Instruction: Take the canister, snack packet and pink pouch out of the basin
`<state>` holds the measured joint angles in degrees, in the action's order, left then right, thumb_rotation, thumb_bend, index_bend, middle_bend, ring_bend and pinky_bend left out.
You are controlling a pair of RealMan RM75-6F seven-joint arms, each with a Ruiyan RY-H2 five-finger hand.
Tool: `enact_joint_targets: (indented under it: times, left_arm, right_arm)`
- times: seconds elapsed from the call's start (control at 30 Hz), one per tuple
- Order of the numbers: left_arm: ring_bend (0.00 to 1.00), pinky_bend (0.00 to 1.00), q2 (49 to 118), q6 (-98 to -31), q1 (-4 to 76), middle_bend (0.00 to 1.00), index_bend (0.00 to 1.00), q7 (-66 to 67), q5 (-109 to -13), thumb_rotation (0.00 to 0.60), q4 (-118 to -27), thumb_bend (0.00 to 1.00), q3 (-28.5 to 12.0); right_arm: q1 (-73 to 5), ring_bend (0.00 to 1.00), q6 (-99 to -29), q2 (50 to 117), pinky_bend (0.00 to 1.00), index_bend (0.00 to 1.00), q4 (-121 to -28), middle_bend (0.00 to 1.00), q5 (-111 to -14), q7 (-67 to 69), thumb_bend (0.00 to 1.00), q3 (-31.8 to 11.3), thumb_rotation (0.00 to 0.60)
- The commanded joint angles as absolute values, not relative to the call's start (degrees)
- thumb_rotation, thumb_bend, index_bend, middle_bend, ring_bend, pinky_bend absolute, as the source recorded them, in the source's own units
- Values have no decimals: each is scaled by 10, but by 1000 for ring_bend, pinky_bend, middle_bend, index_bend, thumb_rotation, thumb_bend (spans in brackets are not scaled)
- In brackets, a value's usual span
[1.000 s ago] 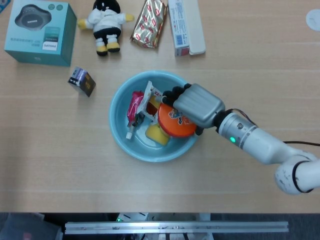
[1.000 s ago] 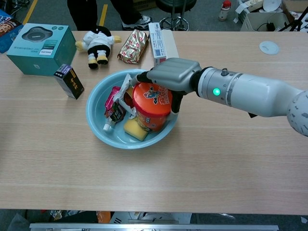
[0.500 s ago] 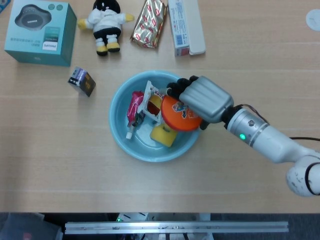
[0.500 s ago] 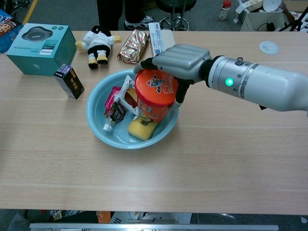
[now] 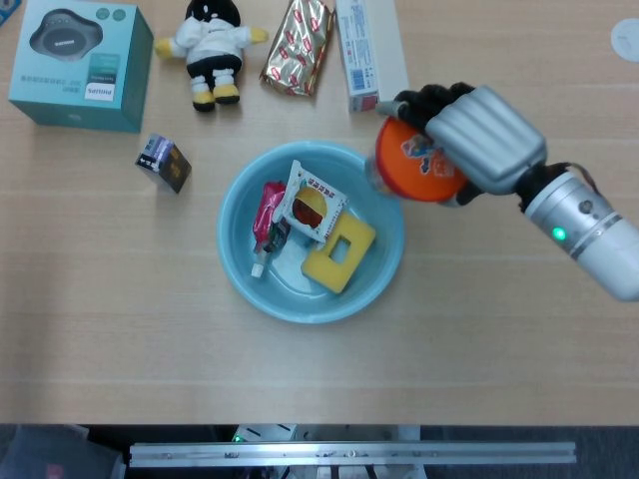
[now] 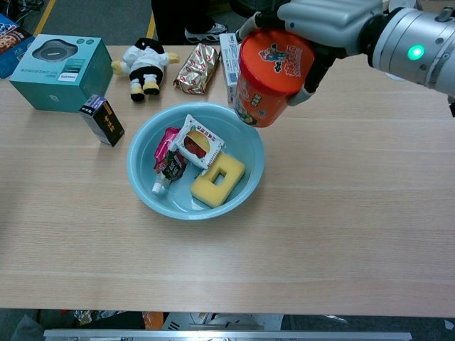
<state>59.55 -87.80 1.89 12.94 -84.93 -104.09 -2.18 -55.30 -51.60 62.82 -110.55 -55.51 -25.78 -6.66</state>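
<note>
Where the head view looks straight down, right hand (image 5: 479,140) wrapped over the top of the orange canister (image 5: 417,165), fingers closed around it, held beyond the basin's (image 5: 240,279) right rim toward the table's (image 5: 120,339) far edge. Inside the basin: snack packet (image 5: 312,203) at centre, pink pouch (image 5: 269,214) just left of it, yellow sponge (image 5: 339,251) toward the near right. Left hand out of sight. From the chest view, same right hand (image 6: 323,18) gripping the canister (image 6: 269,74), tilted and lifted clear above the basin's (image 6: 142,188) far right rim; packet (image 6: 195,142), pouch (image 6: 167,158) and sponge (image 6: 217,177) lying in the bowl.
</note>
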Motion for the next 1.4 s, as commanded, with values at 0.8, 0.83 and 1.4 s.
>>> enact_joint_targets:
  times: [0.8, 0.83, 1.4]
  left_arm:
    - [206, 174, 602, -882, 20, 267, 315, 129, -856, 600, -1039, 345, -20]
    - [206, 174, 602, -882, 19, 267, 315, 129, -857, 600, -1039, 345, -20]
    - [206, 171, 607, -879, 19, 267, 315, 131, -855, 600, -1036, 345, -18]
  right_arm:
    - [-526, 278, -481, 683, 412, 198, -944, 308, -483, -290, 0, -19, 600]
    - [-526, 273, -480, 685, 413, 198, -941, 308, -482, -290, 0, -19, 600]
    - [-511, 36, -451, 706, 223, 14, -917, 74, -488, -282, 0, 4, 600]
